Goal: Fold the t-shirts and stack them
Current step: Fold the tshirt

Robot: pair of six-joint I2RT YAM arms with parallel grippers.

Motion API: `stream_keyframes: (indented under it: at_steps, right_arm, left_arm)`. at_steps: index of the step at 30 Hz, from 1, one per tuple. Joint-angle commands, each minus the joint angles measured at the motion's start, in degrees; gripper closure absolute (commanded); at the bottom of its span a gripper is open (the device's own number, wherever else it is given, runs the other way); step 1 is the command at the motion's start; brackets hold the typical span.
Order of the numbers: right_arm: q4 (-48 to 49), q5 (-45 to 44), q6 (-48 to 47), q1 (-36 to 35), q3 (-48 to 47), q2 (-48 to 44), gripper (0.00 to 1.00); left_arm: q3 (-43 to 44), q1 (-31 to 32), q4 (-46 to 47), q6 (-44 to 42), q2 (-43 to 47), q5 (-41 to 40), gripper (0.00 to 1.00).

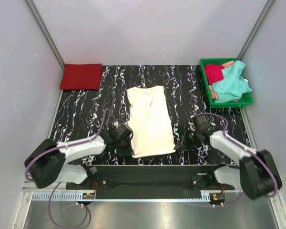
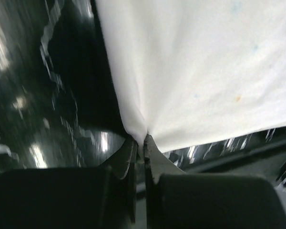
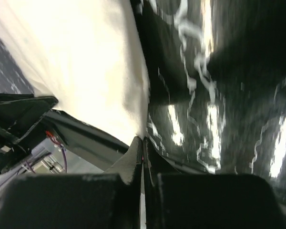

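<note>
Left claw [image 2: 139,143]: shut tight, pinching the near-left corner of the cream-white shirt [image 1: 150,119].
Right claw [image 3: 142,143]: shut tight too, at the near-right corner of the same shirt. The cloth runs right into its tips, so I think it has hold.
Middle of the bench [image 1: 86,109]: the cream-white shirt lies flat here, between the two arms. Its long way runs from the near edge towards the far wall, leaning a little to one side.
Which way from the claws: the whole shirt stretches away beyond both of them. Each arm is right at its own corner, so neither is nearer.
Next move, my guess: both corners go up and away together, along the long way, so the near edge lands on the far end.
Far left: a red shirt [image 1: 81,76], folded already, well apart.
Far right: a green tray [image 1: 226,104] with a teal shirt [image 1: 231,82] and a crimson shirt [image 1: 213,72] heaped inside, not folded yet.
</note>
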State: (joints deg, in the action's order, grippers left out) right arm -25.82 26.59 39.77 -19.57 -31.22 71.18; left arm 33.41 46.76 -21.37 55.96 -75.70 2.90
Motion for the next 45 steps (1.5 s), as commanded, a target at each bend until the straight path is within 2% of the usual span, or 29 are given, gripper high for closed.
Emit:
stream_keyframes:
  at_steps: [1, 5, 9, 12, 16, 20, 26, 33, 37, 41, 45]
  right_arm:
    - [-8.3, -2.5, 3.9, -2.2, 4.1, -10.0, 1.0]
    - [-14.0, -1.8, 8.8, -5.7, 8.4, -22.0, 1.0]
    - [-24.8, -1.8, 10.4, -7.8, 9.2, -32.3, 1.0]
    - [-30.9, 0.6, 11.3, -8.0, 9.5, -38.5, 1.0]
    - [-37.1, 1.4, 10.7, -8.1, 7.7, -42.5, 1.0]
    - [-37.1, 1.4, 10.2, -8.1, 3.6, -39.3, 1.0]
    - [-31.0, 2.7, 4.7, -8.0, -6.0, -26.1, 1.0]
    - [-28.1, 3.8, 0.3, -6.5, -18.1, -13.7, 1.0]
    - [-28.8, 5.9, -4.7, -1.8, -25.1, -5.6, 1.0]
    - [-29.4, 8.6, -8.8, 3.3, -33.8, 1.3, 1.0]
    - [-29.2, 9.2, -11.2, 3.9, -41.0, 8.3, 1.0]
  left_arm:
    - [-4.7, 7.0, -7.5, 7.2, 7.2, -5.5, 1.0]
    - [-5.8, 16.4, -13.2, 16.3, 15.2, -8.3, 1.0]
    - [-4.2, 27.6, -17.3, 23.9, 18.3, -10.6, 1.0]
    - [-2.8, 33.2, -19.2, 28.3, 18.7, -11.1, 1.0]
    - [-0.5, 36.5, -21.2, 30.2, 18.3, -10.6, 1.0]
    - [3.6, 36.4, -24.3, 28.9, 19.0, -12.8, 1.0]
    - [10.1, 30.0, -28.9, 21.2, 19.6, -12.7, 1.0]
    - [19.2, 10.3, -28.9, 5.4, 16.0, -6.0, 1.0]
    - [24.7, 3.1, -29.2, -3.3, 11.1, -3.3, 1.0]
    - [29.2, -5.0, -28.2, -8.3, 7.6, 0.3, 1.0]
    - [32.9, -11.3, -26.4, -12.4, 3.9, 3.1, 1.0]
